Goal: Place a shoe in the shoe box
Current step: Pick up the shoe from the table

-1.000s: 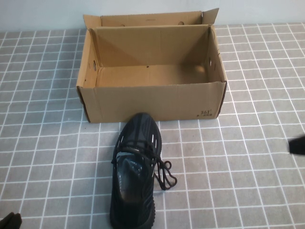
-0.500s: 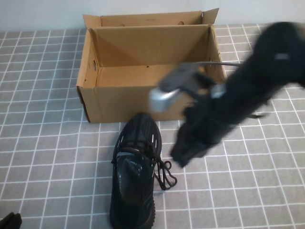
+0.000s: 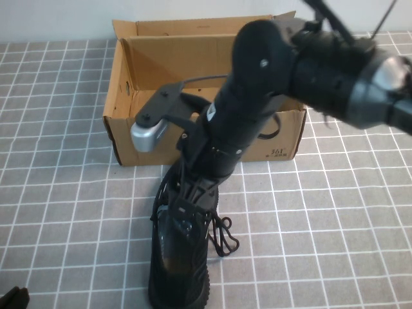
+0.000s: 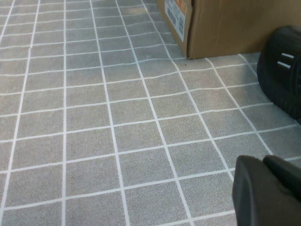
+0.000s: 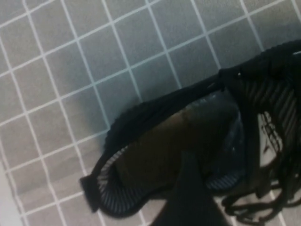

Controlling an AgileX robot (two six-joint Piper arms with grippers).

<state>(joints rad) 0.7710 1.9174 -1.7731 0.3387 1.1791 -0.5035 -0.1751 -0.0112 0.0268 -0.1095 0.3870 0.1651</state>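
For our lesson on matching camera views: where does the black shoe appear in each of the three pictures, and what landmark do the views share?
High view: the shoe lies at bottom centre, toe toward the shoe box, with the open right gripper over it.
Left wrist view: only its toe shows at the right edge, beside the shut left gripper.
Right wrist view: its opening fills the centre.
Shared landmark: the grey tiled table.

shoe box [image 3: 129, 132] front hidden by arm, shoe [image 3: 177, 270] heel cut off
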